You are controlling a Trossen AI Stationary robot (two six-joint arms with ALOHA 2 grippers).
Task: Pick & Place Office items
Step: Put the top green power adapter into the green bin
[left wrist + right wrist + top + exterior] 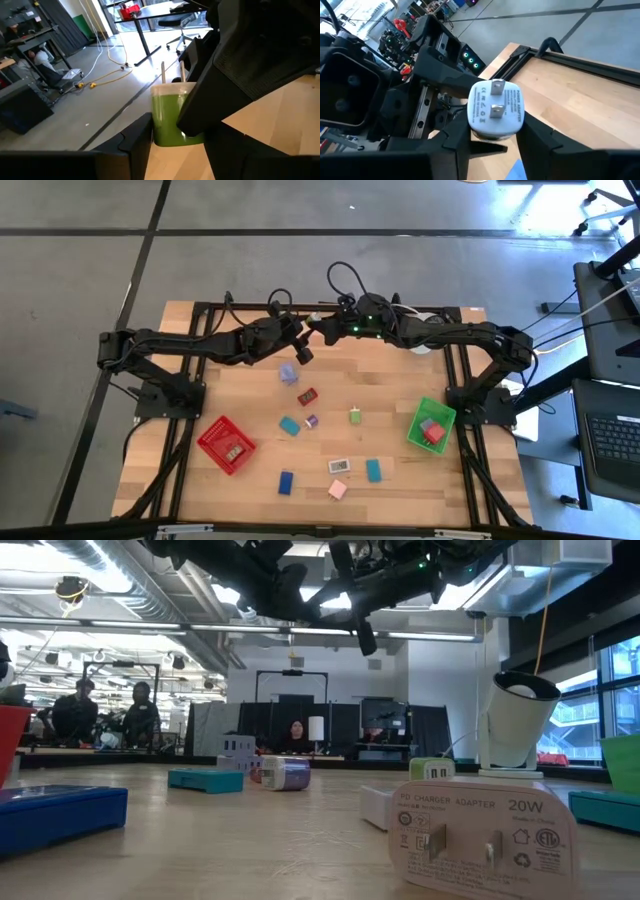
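Observation:
Both arms meet high above the far middle of the table. Between them hangs a green charger plug (167, 117) with a white pronged face (495, 107). My left gripper (305, 332) comes at it from the left and is shut on it. My right gripper (328, 328) comes from the right and is also shut on it. Other office items lie on the wood: a lavender block (288, 373), a red one (307, 396), a teal one (289, 425) and a pink one (338, 489). My left gripper has the plug's green body (160, 125) between its two fingers, which lie close against its sides. The fingers reach in about level from the table's left. The plug is clear of the table, its prongs pointing away from this gripper. My right gripper pinches the plug's white pronged end (492, 131) between its two fingers, one on each side. It comes about level from the table's right, with the prongs facing back toward its wrist. One finger (210, 95) covers part of the green body. The plug hangs clear of the table.
A red basket (226, 444) stands near left, a green basket (431, 425) with items at the right. A white round object (520, 720) sits at the far right. A white charger (485, 835), a blue block (286, 482) and a teal block (373, 470) lie near the front.

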